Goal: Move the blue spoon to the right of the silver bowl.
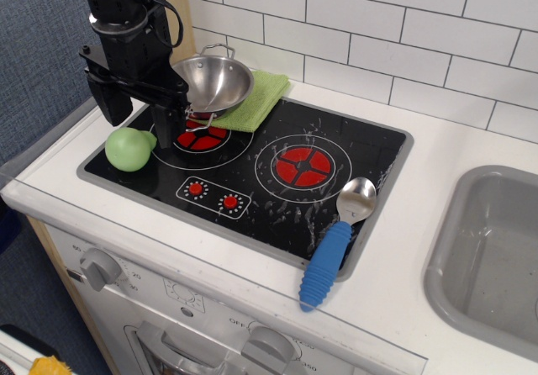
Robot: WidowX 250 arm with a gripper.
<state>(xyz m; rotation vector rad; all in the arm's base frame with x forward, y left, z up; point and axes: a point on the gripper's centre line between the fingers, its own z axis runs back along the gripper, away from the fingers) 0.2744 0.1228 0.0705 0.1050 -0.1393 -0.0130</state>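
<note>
Observation.image view: the blue spoon with ribbed bright-blue handle and shiny metal scoop (334, 242) lies at the front right corner of the black toy hob (252, 173). Its scoop rests on the hob surface beside the right red burner (303, 166); its handle crosses the grey hob frame and overhangs the white worktop (403, 249) toward the front edge. The silver bowl with thin wire loop handles (213, 81) sits tilted at the back left of the hob, well apart from the spoon, above the left red burner and partly over a green cloth (256, 97). The black pincer (176, 118) stands just beside the bowl's left side; it is open. A pale green ball-like toy (129, 149) rests near the hob's left edge. A grey sink (487, 257) occupies the right.
</note>
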